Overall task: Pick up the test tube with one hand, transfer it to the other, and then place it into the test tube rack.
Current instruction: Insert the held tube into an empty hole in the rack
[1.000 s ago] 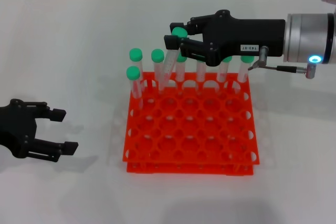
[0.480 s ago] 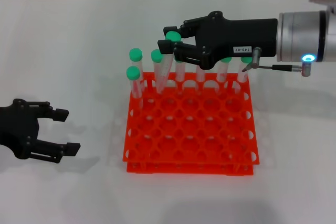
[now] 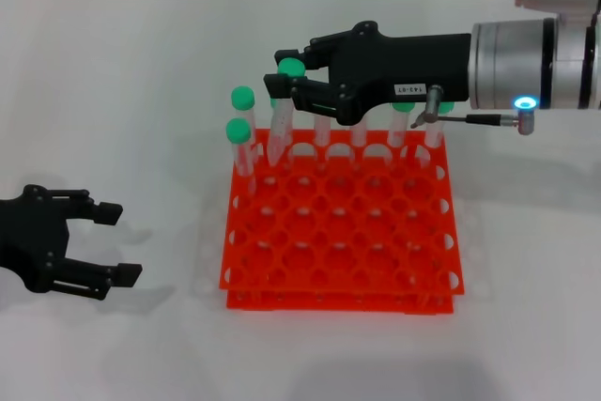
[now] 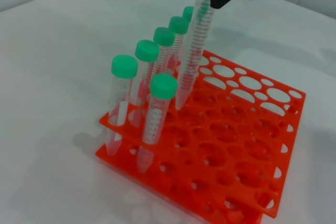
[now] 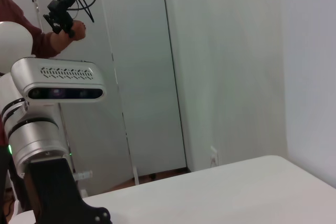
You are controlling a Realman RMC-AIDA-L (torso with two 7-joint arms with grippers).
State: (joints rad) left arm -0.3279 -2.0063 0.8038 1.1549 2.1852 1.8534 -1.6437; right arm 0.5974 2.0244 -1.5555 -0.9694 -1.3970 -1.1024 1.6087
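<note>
Handover done: right gripper [image 3: 286, 84] clamped on tilted tube [image 3: 280, 119], tip just above rack [image 3: 338, 232]; insertion left. Left gripper [image 3: 117, 243] open, idle above tabletop [image 3: 113, 91].

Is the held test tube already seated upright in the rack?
No, the test tube hangs tilted from the right pincer, its tip just above the rack.

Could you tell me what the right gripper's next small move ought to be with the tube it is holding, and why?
Probably a short, straight descent. The right gripper holds the test tube by its green cap, tilted, with its tip just above a hole in the test tube rack, beside the tubes already seated. Righting it while lowering should keep the tip from catching the rim. The left gripper waits open above the table.
</note>
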